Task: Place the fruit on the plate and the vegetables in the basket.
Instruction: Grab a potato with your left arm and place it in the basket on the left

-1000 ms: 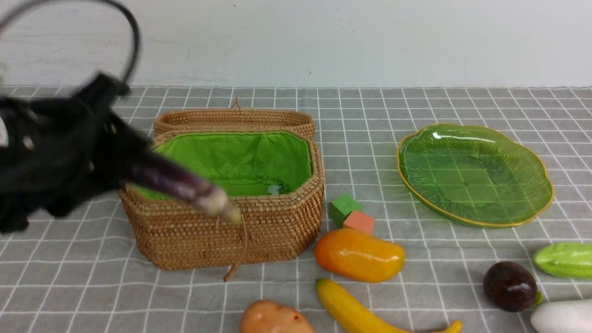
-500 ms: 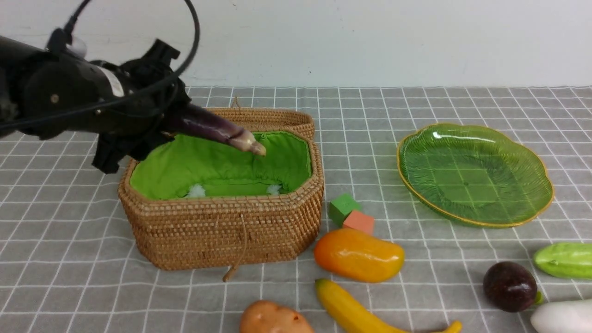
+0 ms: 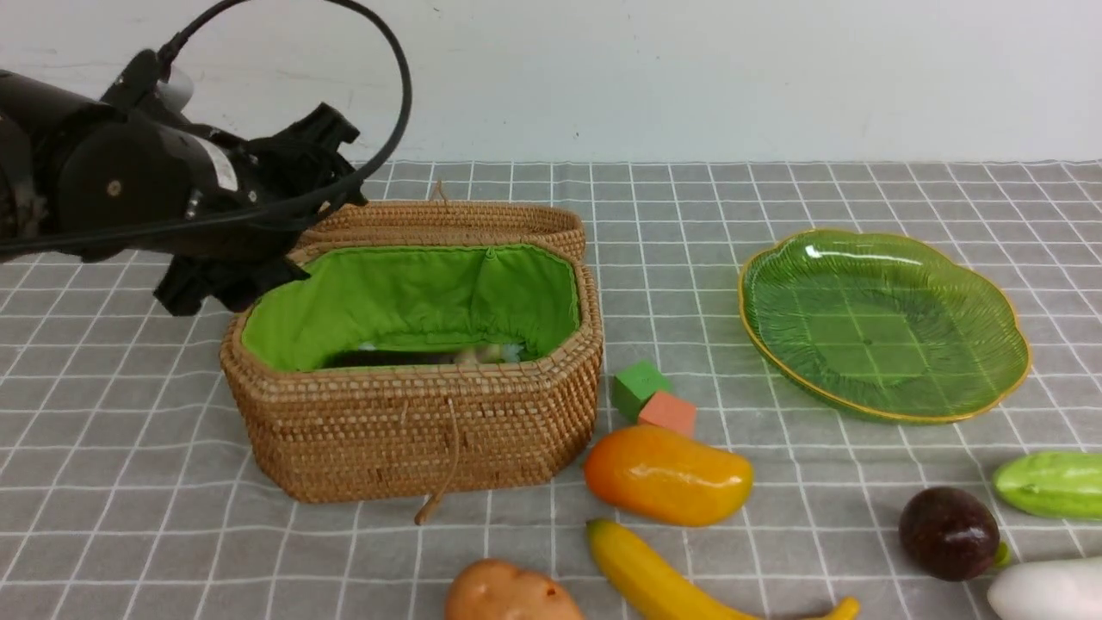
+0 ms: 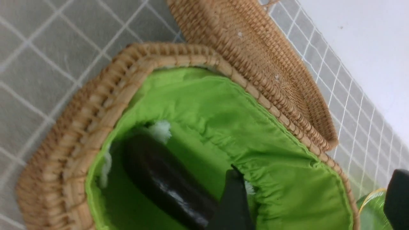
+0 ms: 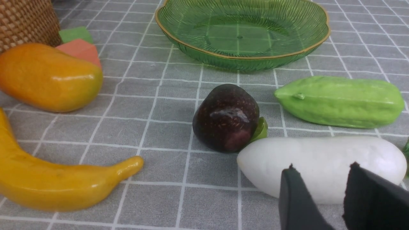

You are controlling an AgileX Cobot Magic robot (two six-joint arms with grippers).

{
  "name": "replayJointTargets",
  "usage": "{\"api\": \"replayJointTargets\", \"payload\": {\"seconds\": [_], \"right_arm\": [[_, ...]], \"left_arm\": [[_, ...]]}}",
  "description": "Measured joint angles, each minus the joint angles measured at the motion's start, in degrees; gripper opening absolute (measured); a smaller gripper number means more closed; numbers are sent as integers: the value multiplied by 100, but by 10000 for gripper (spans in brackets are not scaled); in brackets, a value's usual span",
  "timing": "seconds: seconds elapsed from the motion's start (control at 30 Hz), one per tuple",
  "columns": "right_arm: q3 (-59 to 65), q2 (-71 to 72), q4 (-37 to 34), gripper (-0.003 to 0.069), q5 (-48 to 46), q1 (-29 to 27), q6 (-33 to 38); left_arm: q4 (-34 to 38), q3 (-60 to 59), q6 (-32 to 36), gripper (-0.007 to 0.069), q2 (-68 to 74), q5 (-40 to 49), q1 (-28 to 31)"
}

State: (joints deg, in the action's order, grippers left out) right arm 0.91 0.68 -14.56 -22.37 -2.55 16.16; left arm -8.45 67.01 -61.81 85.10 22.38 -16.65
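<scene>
My left gripper (image 3: 317, 207) hangs open over the left end of the wicker basket (image 3: 413, 430). A long dark purple eggplant (image 4: 166, 182) lies loose on the green lining below it. In front of the basket lie the mango (image 3: 667, 474), banana (image 3: 663, 577) and potato (image 3: 508, 594). The round purple fruit (image 5: 227, 116), cucumber (image 5: 338, 100) and white radish (image 5: 306, 153) lie at the near right. My right gripper (image 5: 322, 167) stands open just short of the radish, holding nothing. The green plate (image 3: 878, 327) is bare.
A green cube (image 3: 639, 387) and an orange cube (image 3: 669, 412) sit between the basket and the mango. The basket's lid (image 3: 439, 220) lies folded back behind it. A white wall closes off the far side of the checked cloth.
My left arm carried the eggplant up over the basket and opened. The eggplant dropped out of the jaws and now lies inside. Nothing else moved.
</scene>
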Motion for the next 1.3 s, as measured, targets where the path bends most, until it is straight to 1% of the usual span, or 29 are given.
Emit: {"api": "replayJointTargets", "payload": {"seconds": [0.1, 0.13, 0.17, 0.2, 0.23, 0.27, 0.3, 0.33, 0.37, 0.43, 0.47, 0.5, 0.57, 0.63, 0.67, 0.73, 0.8, 0.83, 0.87, 0.9, 0.93, 0.97, 1.0, 1.07, 1.1, 1.13, 1.2, 1.3], "right_arm": [[0, 0, 0, 241, 0, 0, 0], [0, 0, 0, 241, 0, 0, 0], [0, 0, 0, 241, 0, 0, 0], [0, 0, 0, 241, 0, 0, 0], [0, 0, 0, 241, 0, 0, 0], [0, 0, 0, 241, 0, 0, 0], [0, 0, 0, 241, 0, 0, 0], [0, 0, 0, 241, 0, 0, 0], [0, 0, 0, 241, 0, 0, 0], [0, 0, 0, 241, 0, 0, 0], [0, 0, 0, 241, 0, 0, 0], [0, 0, 0, 241, 0, 0, 0], [0, 0, 0, 241, 0, 0, 0], [0, 0, 0, 241, 0, 0, 0], [0, 0, 0, 241, 0, 0, 0], [0, 0, 0, 241, 0, 0, 0], [0, 0, 0, 241, 0, 0, 0], [0, 0, 0, 241, 0, 0, 0], [0, 0, 0, 241, 0, 0, 0], [0, 0, 0, 241, 0, 0, 0], [0, 0, 0, 241, 0, 0, 0], [0, 0, 0, 241, 0, 0, 0], [0, 0, 0, 241, 0, 0, 0], [0, 0, 0, 241, 0, 0, 0], [0, 0, 0, 241, 0, 0, 0], [0, 0, 0, 241, 0, 0, 0], [0, 0, 0, 241, 0, 0, 0], [0, 0, 0, 241, 0, 0, 0]], "left_arm": [[88, 0, 1242, 575, -453, 624, 0], [100, 0, 1448, 575, -487, 682, 0], [180, 6, 2445, 575, -792, 1373, 0], [248, 6, 2896, 575, -920, 1700, 0], [295, 10, 3115, 575, -982, 1779, 0], [541, 10, 3897, 575, -1198, 2481, 0], [580, 10, 3981, 575, -1222, 2556, 0], [974, 10, 4526, 575, -1358, 3048, 0], [1228, 10, 4704, 575, -1395, 3370, 0], [2024, -3, 4908, 575, -1409, 3914, 0], [2024, -10, 4920, 575, -1401, 3957, 0], [2530, -59, 4945, 575, -1371, 4208, 0], [3205, -190, 5013, 575, -1283, 4362, -9], [3479, -301, 5088, 575, -1203, 4301, -161], [3487, -323, 5088, 575, -1187, 4226, -237], [3439, -353, 4998, 575, -1085, 4029, -604], [3181, -360, 4616, 576, -913, 3832, -1070], [3149, -360, 4565, 577, -891, 3832, -1117], [2852, -360, 4068, 582, -704, 3673, -1515], [2662, -360, 3694, 587, -565, 3592, -1706], [2592, -360, 3536, 589, -505, 3578, -1742], [2341, -360, 2906, 595, -256, 3474, -1985], [2218, -361, 2540, 596, -100, 3414, -2103], [2047, -366, 1998, 596, 163, 3261, -2247], [2033, -366, 1944, 596, 189, 3243, -2264], [1945, -366, 1560, 596, 393, 3084, -2298], [1861, -366, 1127, 596, 615, 2837, -2306], [1718, -366, 672, 595, 871, 2506, -2311]]}}
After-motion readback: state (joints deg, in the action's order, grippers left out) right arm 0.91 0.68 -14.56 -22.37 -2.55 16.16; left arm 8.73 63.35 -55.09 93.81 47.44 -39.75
